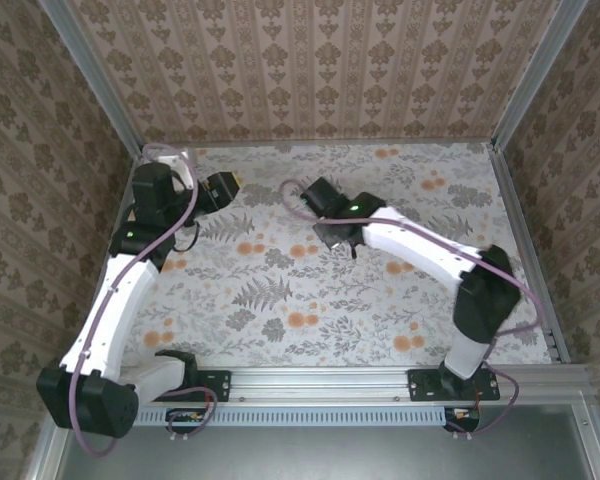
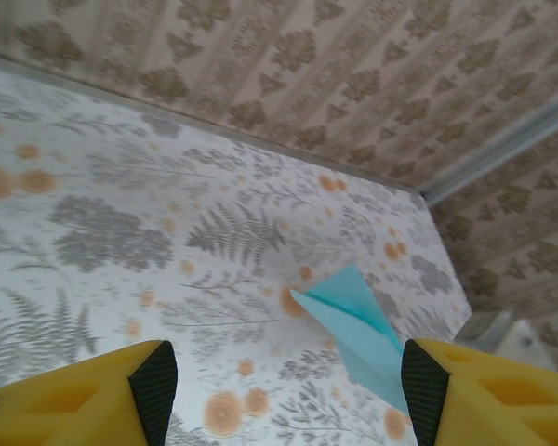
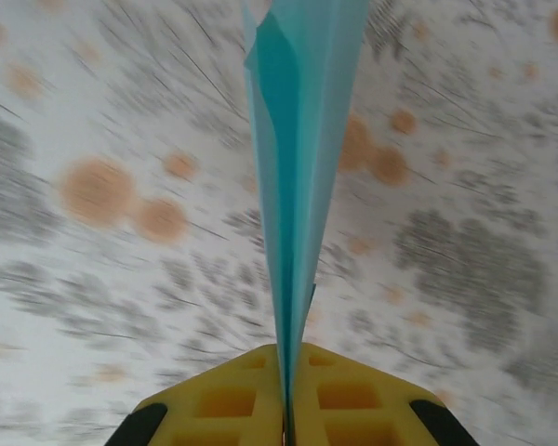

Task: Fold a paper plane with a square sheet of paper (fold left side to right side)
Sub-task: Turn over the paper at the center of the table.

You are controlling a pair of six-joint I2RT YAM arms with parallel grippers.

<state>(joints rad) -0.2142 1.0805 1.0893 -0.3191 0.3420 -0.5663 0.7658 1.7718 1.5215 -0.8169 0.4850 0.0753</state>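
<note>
One paper plane (image 3: 302, 139), pinched in the right claw (image 3: 286, 364), cut off above.

I'm seeing white arm links (image 1: 115, 310), black joints (image 1: 485, 295), purple cables (image 1: 166, 147) trailing, and yellow gripper fingers (image 2: 74, 395) wearing black pads (image 2: 155, 381).

We see a tablecloth (image 1: 280, 300) printed with grey ferns and orange blossoms, brown patterned wallpaper (image 1: 320, 60) rising on three sides, metal posts (image 1: 92, 80) in the back corners, and a metal rail (image 1: 320, 379) along the near edge.
</note>
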